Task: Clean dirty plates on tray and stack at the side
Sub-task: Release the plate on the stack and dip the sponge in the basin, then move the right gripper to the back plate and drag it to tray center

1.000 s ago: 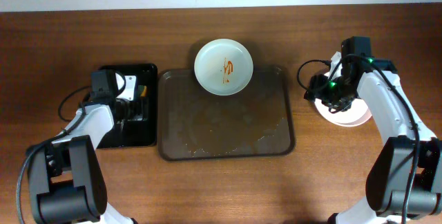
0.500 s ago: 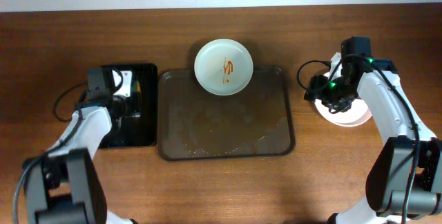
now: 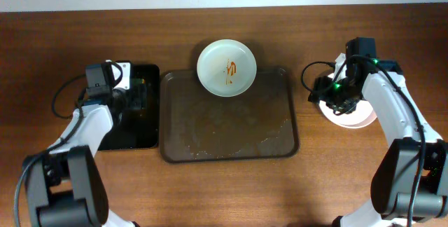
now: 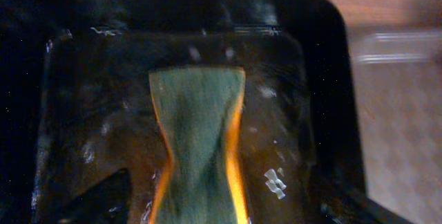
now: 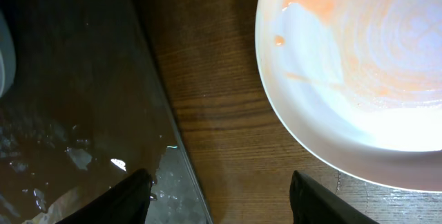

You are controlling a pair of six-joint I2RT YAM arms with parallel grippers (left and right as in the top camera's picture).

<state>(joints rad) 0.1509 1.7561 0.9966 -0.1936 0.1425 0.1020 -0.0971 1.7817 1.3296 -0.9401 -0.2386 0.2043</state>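
Stretching lengthwise left-to-right, the tray (image 3: pixel 224 132) separates left gripper (image 4: pixel 226 203) and right gripper (image 5: pixel 224 198), both parted.

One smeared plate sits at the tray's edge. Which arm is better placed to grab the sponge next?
Left. Its jaws stand open right above the sponge in the black tray; the right arm is over the side plate, beyond the brown tray.

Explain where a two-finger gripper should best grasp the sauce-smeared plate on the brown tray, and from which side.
Probably its rim on the far side, coming from above: the sauce-smeared plate is shallow and its far half overhangs the brown tray, leaving that edge free.
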